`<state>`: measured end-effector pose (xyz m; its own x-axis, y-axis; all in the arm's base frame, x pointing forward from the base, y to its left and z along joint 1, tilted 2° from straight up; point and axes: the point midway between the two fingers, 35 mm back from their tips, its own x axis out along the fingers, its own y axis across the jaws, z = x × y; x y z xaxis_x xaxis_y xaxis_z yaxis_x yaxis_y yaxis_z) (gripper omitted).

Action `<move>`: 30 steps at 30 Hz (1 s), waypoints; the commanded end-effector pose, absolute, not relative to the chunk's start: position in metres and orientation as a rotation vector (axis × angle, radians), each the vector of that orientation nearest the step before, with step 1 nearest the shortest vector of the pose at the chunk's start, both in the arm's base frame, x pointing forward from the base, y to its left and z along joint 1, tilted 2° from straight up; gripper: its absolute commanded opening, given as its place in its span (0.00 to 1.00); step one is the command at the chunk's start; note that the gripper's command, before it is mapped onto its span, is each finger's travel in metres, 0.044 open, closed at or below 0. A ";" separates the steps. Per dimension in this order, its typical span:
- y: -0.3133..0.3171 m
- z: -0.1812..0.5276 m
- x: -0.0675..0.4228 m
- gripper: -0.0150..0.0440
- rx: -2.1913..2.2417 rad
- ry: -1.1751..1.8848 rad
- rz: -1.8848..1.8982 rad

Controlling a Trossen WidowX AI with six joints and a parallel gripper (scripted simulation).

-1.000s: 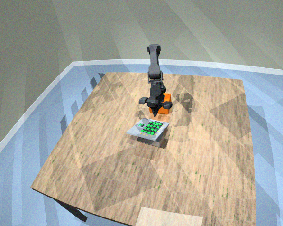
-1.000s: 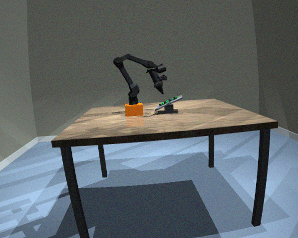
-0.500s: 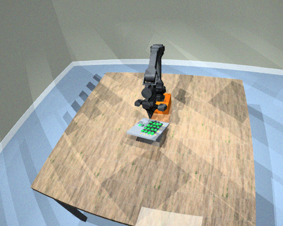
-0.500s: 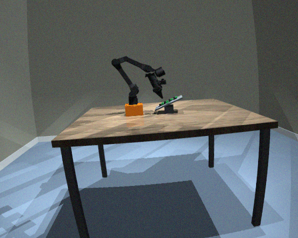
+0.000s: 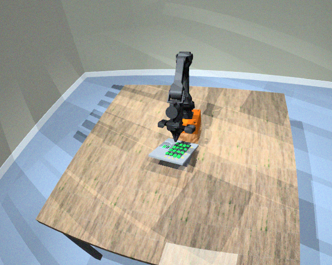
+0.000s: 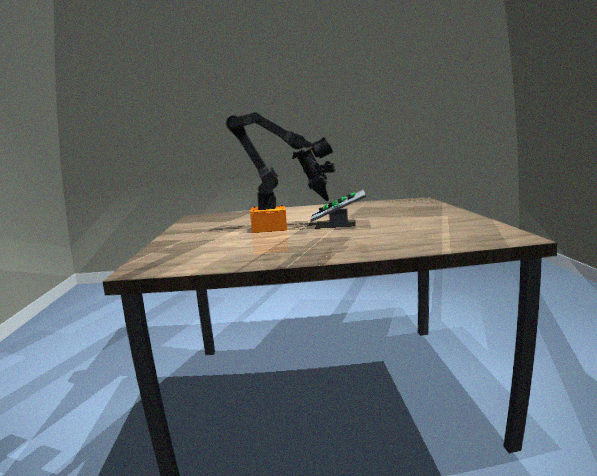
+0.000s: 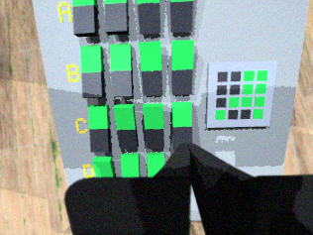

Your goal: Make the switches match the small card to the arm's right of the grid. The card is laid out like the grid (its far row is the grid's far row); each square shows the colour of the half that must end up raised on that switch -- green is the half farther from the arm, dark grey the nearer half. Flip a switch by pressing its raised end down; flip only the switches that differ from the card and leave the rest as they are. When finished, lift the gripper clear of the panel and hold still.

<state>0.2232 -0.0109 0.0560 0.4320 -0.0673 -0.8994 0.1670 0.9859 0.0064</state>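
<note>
Gripper [image 7: 184, 154] w/ jaws pressed together, nothing between them, forming one dark wedge tip; hangs over near edge of grey panel [image 7: 248, 29], tip around row D, rightmost column, just below the C-row right switch [image 7: 182, 123]. Contact w/ a switch: can't tell from wrist view. In exterior view gripper [image 6: 324, 196] pointing down at lower end of tilted panel [image 6: 339, 203], tip very close to it. Panel propped on dark stand [image 6: 336, 220], far edge raised, sitting on wooden table [image 6: 400, 240] just in front of orange arm base [image 6: 268, 218]. Top view: gripper [image 5: 176, 139] at near-arm edge of panel [image 5: 157, 153], switch grid [image 5: 178, 150] mostly green from this angle. Wrist view: yellow row letters A [image 7: 64, 12], B [image 7: 72, 73], C [image 7: 81, 126], D [image 7: 88, 171] down left side of grid; four columns, each switch green on far half, dark grey on near half. Row D partly hidden behind gripper body, three green halves visible, 4th covered. Which half is raised per switch: hard to tell at this res. Card [image 7: 242, 94] to right of grid, beside rows B–C, apart from switches; 4x4 squares, far row grey-grey-green-green, 2nd row same, 3rd grey then three green, near row green-grey-grey-green. Arm [image 6: 257, 148] folded high, elbow up, forearm sloping down toward panel.
</note>
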 end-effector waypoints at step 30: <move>-0.011 0.043 0.229 0.25 0.099 1.119 -0.140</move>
